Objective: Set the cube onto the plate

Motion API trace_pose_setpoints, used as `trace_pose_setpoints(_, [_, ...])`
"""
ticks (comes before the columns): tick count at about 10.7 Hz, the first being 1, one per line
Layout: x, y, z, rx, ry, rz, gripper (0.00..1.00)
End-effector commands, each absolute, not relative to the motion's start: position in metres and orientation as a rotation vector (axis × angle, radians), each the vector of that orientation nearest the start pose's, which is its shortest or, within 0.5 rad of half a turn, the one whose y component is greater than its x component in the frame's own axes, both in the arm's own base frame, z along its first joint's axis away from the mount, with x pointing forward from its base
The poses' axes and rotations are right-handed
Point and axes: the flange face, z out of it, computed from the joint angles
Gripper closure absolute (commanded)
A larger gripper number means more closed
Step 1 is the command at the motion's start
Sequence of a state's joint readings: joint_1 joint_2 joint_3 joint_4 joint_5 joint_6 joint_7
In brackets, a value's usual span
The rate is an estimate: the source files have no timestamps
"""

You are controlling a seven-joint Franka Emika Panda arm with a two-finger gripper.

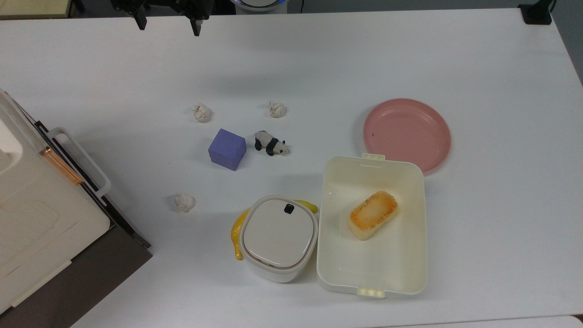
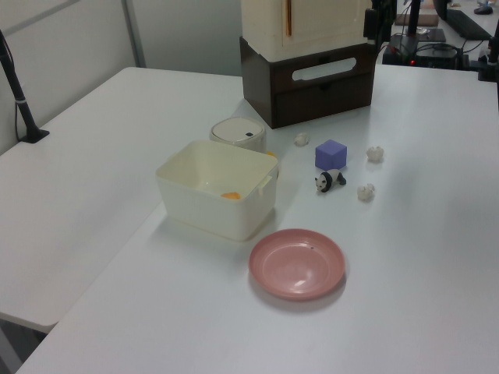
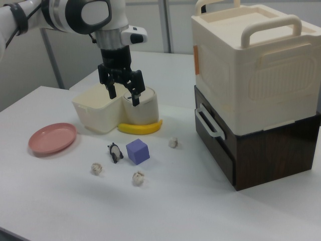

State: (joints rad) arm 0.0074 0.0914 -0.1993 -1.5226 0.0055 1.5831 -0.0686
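The purple-blue cube (image 1: pixel 227 149) (image 2: pixel 330 153) (image 3: pixel 137 151) rests on the white table, just to the top view's left of a toy panda (image 1: pixel 270 143). The round pink plate (image 1: pixel 406 134) (image 2: pixel 297 262) (image 3: pixel 52 138) lies bare at the top view's right, beside the lunch box. My gripper (image 1: pixel 169 25) (image 3: pixel 123 95) hangs open and holds nothing, high above the table. In the top view it sits at the far edge, well away from the cube.
A cream lunch box (image 1: pixel 412 182) holds a toasted piece of bread (image 1: pixel 372 214). A white lidded pot (image 1: pixel 278 237) stands beside a banana (image 3: pixel 141 128). Three crumpled paper balls (image 1: pixel 201 113) (image 1: pixel 276 109) (image 1: pixel 184 202) surround the cube. A cream and brown cabinet (image 3: pixel 253 90) occupies the top view's left.
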Motion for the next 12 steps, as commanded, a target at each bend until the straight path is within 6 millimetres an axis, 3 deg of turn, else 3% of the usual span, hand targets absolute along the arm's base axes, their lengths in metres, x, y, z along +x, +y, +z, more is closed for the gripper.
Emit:
trace_pose_setpoints(1, [0.569, -0.111, 0.583, -3.158, 0.202, 0.092, 0.00])
trace_pose_setpoints(9, [0.570, -0.109, 0.583, -3.159, 0.198, 0.090, 0.00])
trace_pose_setpoints(12, [0.578, -0.099, 0.565, -3.164, 0.112, 0.138, 0.00])
